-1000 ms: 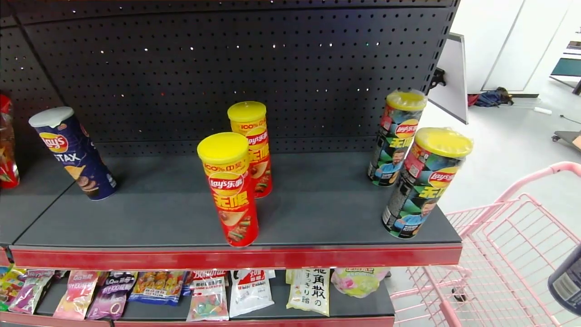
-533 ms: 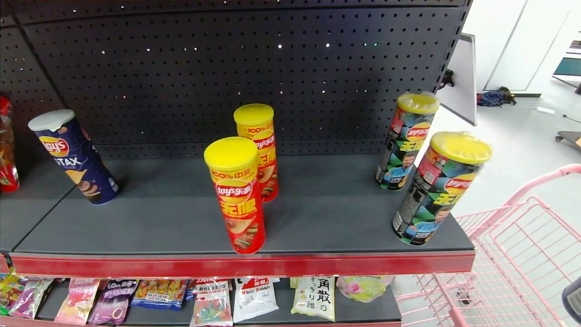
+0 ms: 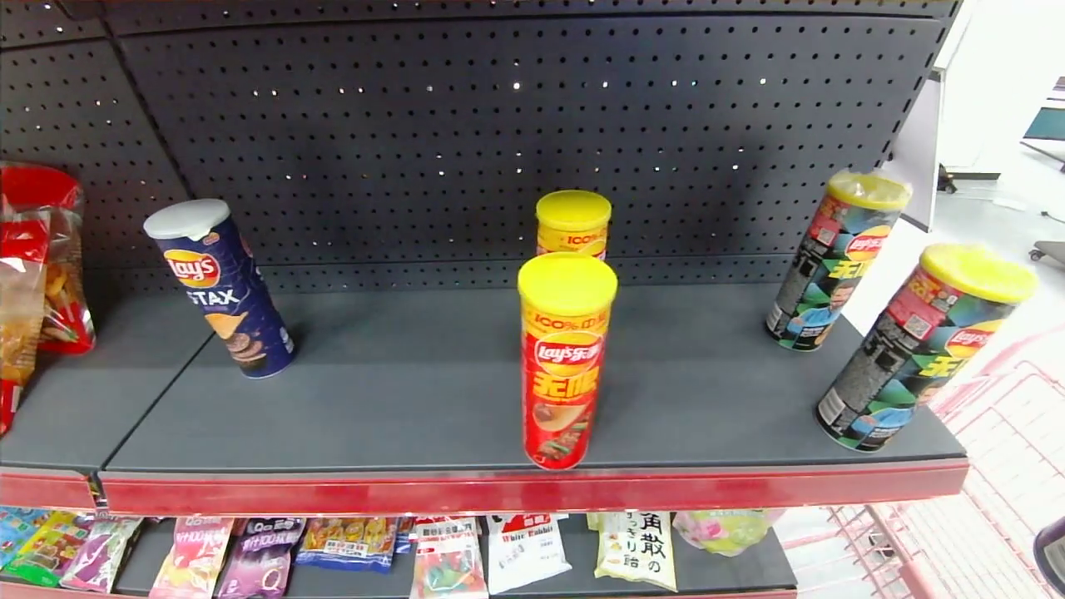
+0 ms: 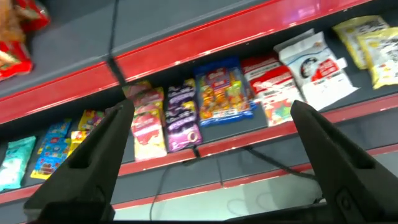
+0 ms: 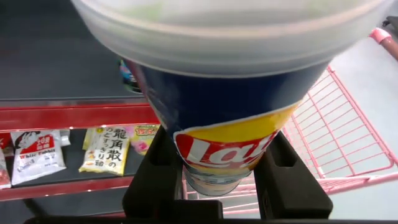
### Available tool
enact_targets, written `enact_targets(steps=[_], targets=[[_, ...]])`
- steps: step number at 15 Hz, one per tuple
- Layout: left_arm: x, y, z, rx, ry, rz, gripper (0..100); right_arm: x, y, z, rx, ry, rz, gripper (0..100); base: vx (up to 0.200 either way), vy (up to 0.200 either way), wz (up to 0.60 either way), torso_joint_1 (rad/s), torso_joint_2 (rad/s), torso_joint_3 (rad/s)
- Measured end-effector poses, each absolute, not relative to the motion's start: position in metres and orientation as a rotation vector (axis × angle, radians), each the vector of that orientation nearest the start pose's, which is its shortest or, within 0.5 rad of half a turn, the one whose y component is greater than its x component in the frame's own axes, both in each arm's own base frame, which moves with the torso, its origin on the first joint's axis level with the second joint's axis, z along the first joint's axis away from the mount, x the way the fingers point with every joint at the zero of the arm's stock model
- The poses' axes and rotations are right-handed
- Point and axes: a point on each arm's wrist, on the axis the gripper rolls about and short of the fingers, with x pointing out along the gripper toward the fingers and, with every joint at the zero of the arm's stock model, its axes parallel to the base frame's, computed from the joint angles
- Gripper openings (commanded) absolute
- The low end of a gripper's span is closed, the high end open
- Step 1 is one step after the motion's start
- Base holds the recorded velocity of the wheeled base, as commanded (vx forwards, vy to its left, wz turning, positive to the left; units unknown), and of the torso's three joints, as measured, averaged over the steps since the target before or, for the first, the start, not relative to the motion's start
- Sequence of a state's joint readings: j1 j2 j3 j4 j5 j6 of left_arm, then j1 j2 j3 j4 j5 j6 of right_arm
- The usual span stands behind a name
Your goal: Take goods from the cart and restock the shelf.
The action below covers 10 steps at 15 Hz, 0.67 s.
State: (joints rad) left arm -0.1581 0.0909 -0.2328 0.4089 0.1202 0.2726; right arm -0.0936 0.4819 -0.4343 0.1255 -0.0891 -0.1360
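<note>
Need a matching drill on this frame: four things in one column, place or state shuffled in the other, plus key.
Column 1
1. white-lid can
2. front red can
3. held blue can
4. left hand

Column 2
A. open, holding nothing
B. gripped by the right hand
C. at the front edge of the shelf, centre
D. on the shelf's left part

Pairs: 1-D, 2-C, 3-B, 4-A
</note>
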Motion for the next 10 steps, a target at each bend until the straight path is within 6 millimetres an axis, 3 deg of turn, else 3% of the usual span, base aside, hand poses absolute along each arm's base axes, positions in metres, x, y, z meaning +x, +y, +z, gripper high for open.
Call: enact_targets(steps=[7, 10], targets=[[-0.037, 0.009, 0.100, 0.309, 0.258, -0.073, 100, 0.007, -0.002, 0.186, -0.138, 0.168, -0.159, 0, 0.000, 0.200, 0.00, 0.002, 0.01, 0.004], [-0.037, 0.009, 0.100, 0.310, 0.258, -0.073, 100, -0.001, 0.000, 0.183, -0.133, 0.134, -0.075, 0, 0.000, 0.200, 0.00, -0.001, 0.00, -0.001]])
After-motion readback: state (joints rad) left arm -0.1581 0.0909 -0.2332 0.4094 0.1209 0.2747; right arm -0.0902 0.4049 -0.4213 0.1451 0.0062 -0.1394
